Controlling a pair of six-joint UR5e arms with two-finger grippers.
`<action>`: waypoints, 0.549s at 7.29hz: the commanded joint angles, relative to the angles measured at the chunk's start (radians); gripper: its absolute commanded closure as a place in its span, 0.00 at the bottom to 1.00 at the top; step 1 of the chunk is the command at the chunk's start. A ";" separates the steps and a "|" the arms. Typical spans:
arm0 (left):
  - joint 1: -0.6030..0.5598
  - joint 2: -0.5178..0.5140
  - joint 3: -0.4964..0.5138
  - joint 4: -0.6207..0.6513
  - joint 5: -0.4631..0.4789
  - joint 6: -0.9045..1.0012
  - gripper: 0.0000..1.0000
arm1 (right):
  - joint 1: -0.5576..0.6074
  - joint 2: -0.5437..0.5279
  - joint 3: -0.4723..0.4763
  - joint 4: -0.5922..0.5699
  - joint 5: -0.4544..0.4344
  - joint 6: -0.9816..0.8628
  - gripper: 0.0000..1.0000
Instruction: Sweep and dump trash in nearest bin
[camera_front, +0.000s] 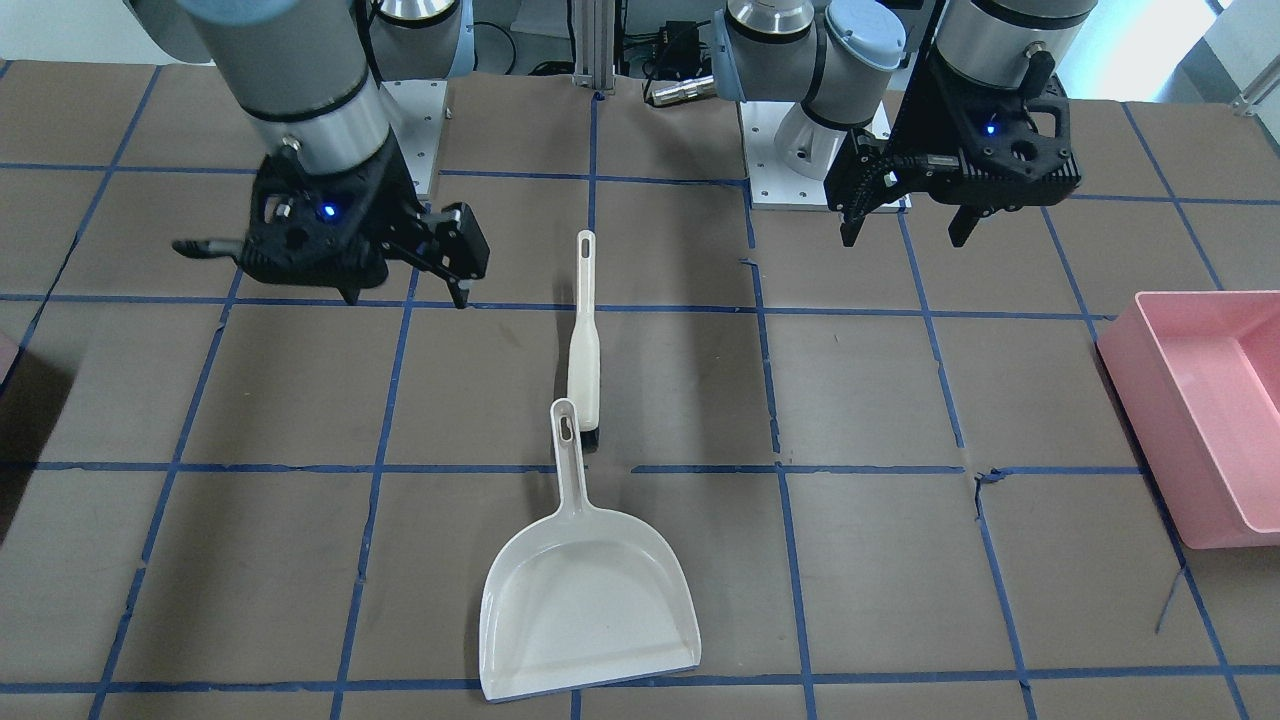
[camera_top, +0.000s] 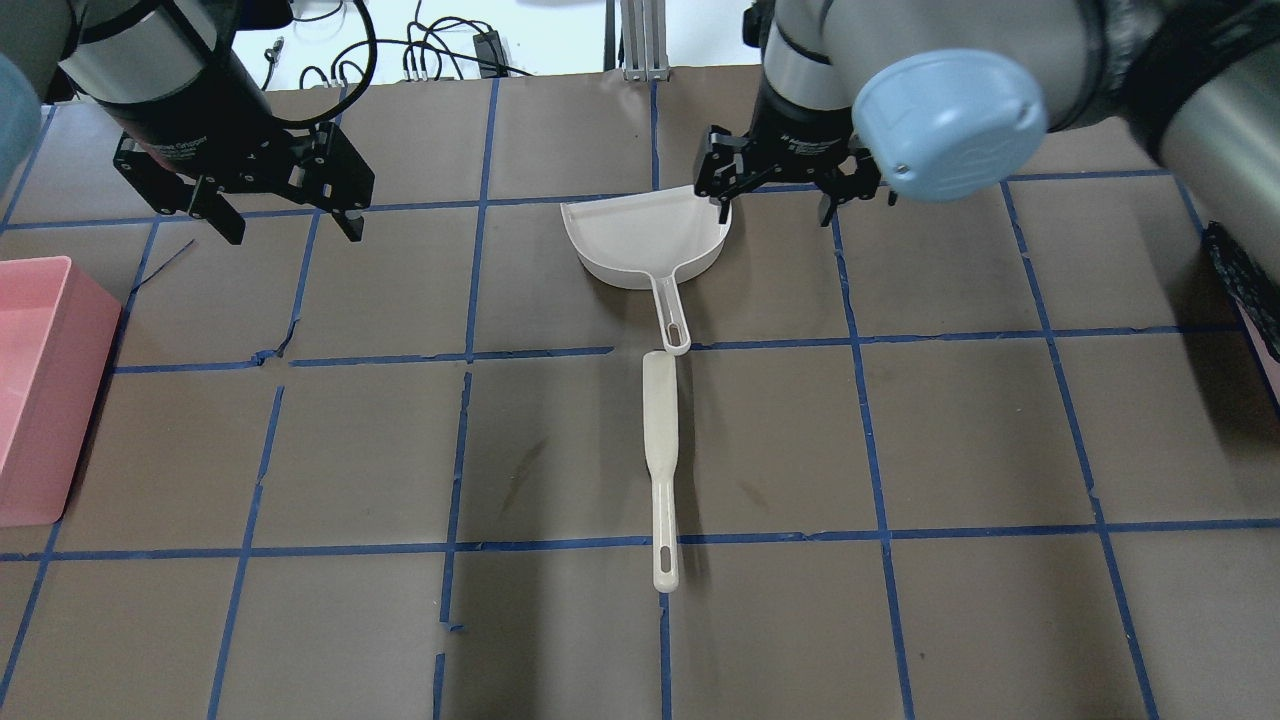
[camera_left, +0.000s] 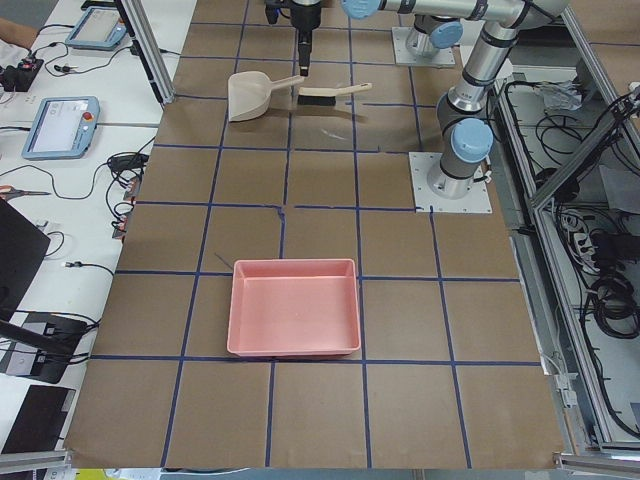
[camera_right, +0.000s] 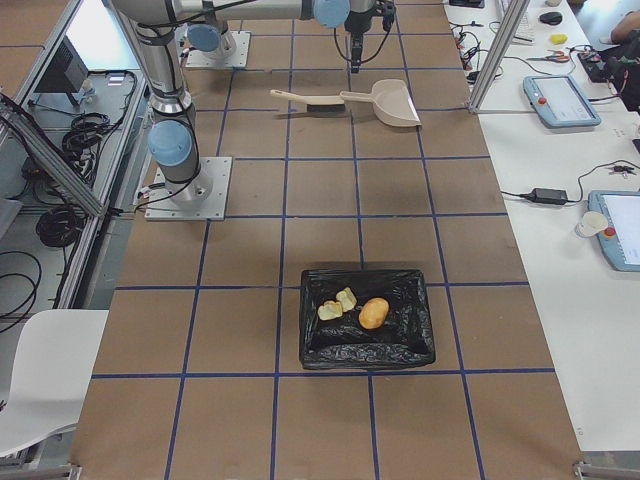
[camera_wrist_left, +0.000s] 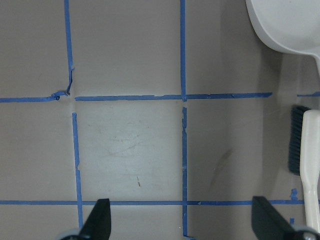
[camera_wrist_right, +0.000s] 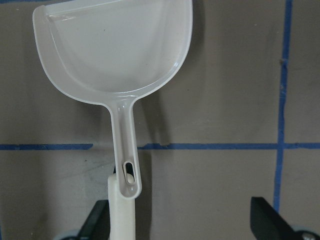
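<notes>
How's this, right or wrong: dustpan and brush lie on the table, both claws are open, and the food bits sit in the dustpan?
Wrong in one respect: the dustpan is empty. The food bits sit in the black-lined bin, as the exterior right view shows. The rest stands.

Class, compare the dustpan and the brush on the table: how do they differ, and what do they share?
The dustpan is a broad open scoop with a short handle; the brush is long and narrow. The brush has dark bristles; the dustpan has none. Seen from overhead, the dustpan lies beyond the brush, end to end. Both are cream plastic, with slotted handle ends pointing the same way.
</notes>
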 joint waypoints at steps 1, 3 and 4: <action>0.000 0.002 -0.002 0.000 0.002 0.001 0.00 | -0.018 -0.089 0.003 0.070 -0.016 -0.008 0.00; -0.002 0.002 -0.004 -0.001 0.001 0.000 0.00 | -0.008 -0.092 0.006 0.071 -0.017 -0.008 0.00; -0.002 0.002 -0.002 0.000 0.001 0.001 0.00 | -0.011 -0.092 0.006 0.077 -0.017 -0.008 0.00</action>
